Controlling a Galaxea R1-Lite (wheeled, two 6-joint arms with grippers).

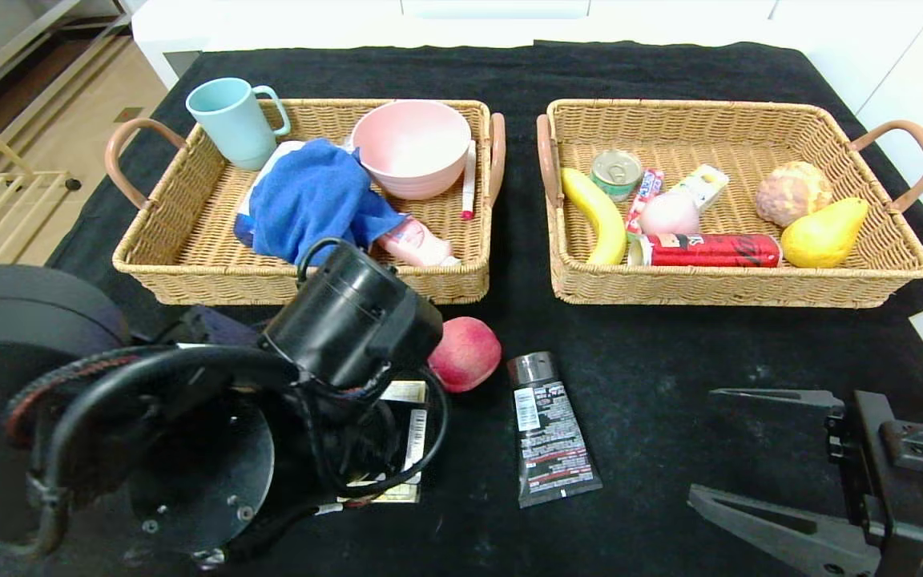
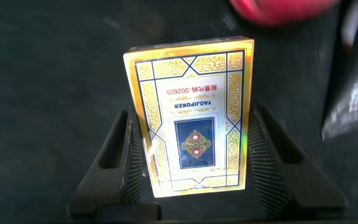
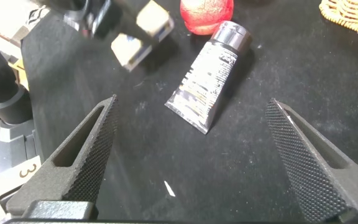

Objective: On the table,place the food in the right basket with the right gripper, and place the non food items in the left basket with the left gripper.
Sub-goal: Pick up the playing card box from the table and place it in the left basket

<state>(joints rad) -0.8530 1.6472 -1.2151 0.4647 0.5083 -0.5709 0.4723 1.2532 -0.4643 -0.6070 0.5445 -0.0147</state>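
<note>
Card box (image 2: 191,115), a non-food item lying flat on the table (image 1: 670,385) before the left basket (image 1: 189,240), sits gripped between the left tool's (image 2: 191,155) fingers for lifting, while the right tool (image 1: 758,449) waits wide open at the right side of the table.

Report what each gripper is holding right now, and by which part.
The left gripper is closed on the card box, its fingers pressing the box's two long sides near the middle. The right gripper is open and holds nothing.
</note>
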